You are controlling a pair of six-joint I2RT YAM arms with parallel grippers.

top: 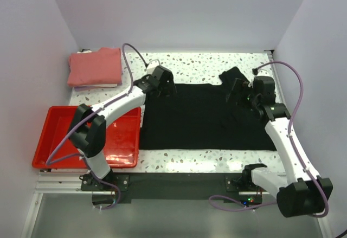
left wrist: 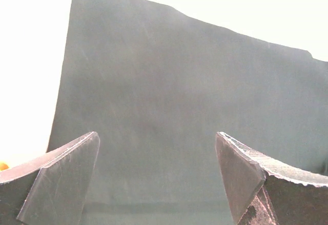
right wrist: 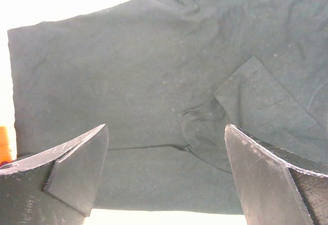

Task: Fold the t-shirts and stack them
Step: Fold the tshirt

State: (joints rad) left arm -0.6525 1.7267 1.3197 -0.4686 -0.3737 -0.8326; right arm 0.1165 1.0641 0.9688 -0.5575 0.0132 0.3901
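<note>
A black t-shirt point(top: 200, 116) lies spread flat on the speckled table, with a sleeve sticking out at its far right point(top: 232, 75). A salmon-pink t-shirt point(top: 95, 67) sits folded at the far left corner. My left gripper point(top: 165, 89) hovers over the black shirt's far left corner, jaws open and empty; dark cloth point(left wrist: 169, 107) fills its view. My right gripper point(top: 241, 94) hangs open over the far right part of the shirt, near the sleeve, with a folded flap of cloth point(right wrist: 241, 112) below its fingers. Neither gripper point(left wrist: 158, 176) point(right wrist: 166, 174) holds anything.
A red plastic tray point(top: 54, 140) stands at the near left, partly under the left arm. White walls close in the table at the left, back and right. Bare speckled tabletop point(top: 206, 154) shows along the near edge.
</note>
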